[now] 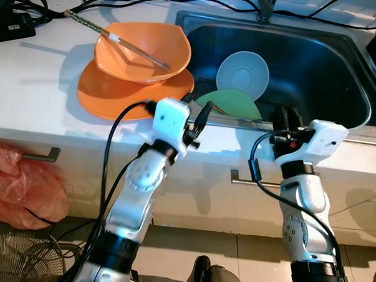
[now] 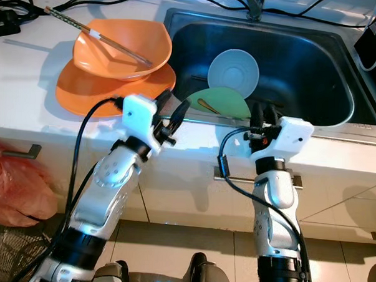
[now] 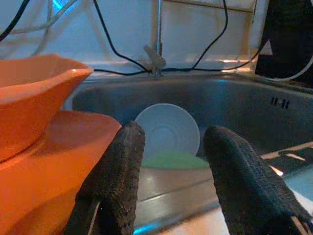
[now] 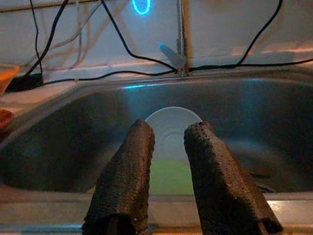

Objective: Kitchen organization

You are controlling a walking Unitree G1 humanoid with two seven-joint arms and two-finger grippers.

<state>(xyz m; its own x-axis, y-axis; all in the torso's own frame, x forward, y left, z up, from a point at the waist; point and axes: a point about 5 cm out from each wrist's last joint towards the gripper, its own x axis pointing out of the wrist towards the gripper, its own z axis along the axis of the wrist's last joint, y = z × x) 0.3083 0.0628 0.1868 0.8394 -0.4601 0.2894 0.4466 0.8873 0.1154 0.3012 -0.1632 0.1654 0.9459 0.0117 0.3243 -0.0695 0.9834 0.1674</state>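
Two orange dishes: a bowl (image 1: 144, 50) stacked on a plate (image 1: 115, 93). One pair of chopsticks (image 1: 114, 38). One sink (image 1: 341, 73), with one white plate (image 1: 243, 73) and one green plate (image 1: 232, 104) inside. One pink bag (image 1: 24, 187).

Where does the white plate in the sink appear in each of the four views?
Left eye view: white plate, mid-sink, leaning behind the green plate.
Right eye view: upper centre.
Left wrist view: between the left tool's fingers.
Right wrist view: above the right tool's fingers.
Shared landmark: the faucet.
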